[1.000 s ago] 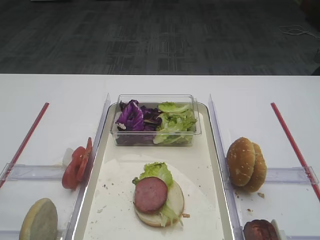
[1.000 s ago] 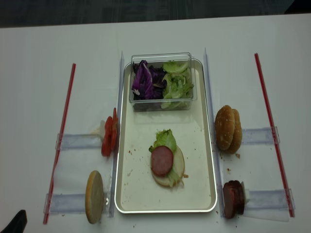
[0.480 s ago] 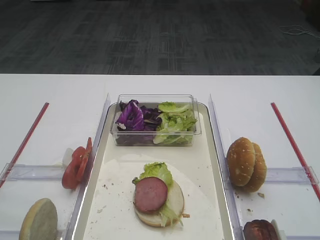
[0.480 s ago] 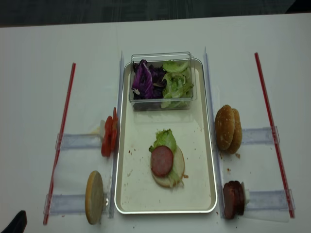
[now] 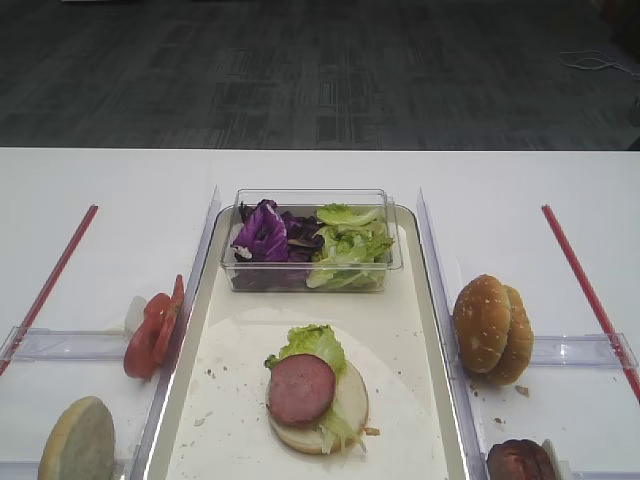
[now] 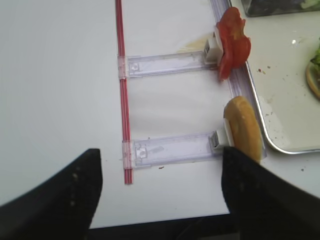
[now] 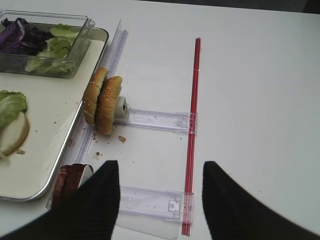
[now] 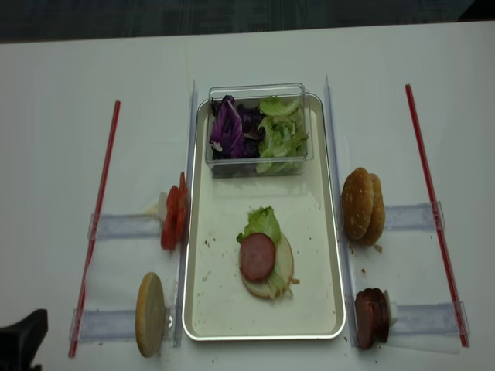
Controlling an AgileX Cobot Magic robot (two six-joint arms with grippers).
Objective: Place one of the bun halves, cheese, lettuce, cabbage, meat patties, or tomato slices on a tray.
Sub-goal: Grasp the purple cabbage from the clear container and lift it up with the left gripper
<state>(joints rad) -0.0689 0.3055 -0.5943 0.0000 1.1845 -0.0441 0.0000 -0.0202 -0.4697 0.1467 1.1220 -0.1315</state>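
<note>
The tray (image 5: 432,300) holds a bun half (image 5: 350,405) topped with lettuce (image 5: 312,343) and a meat patty (image 5: 301,388). A clear tub at its far end contains cabbage (image 5: 262,230) and more lettuce (image 5: 348,245). Left of the tray stand tomato slices (image 6: 231,42) and one bun half (image 6: 243,127). On its right stand two bun halves (image 7: 102,100) and meat patties (image 7: 70,182). No cheese shows. My left gripper (image 6: 160,185) hangs open over the table's near left edge. Open too, my right gripper (image 7: 160,172) is empty, nearer me than the patties.
Clear plastic racks (image 8: 124,226) hold the food upright on both sides of the tray. A red strip (image 8: 97,216) runs along the left and another (image 8: 429,201) along the right. Crumbs lie on the tray lining and by the right buns.
A little more of the left gripper's dark tip shows in the bottom left corner of the realsense view. Nothing else has moved.
</note>
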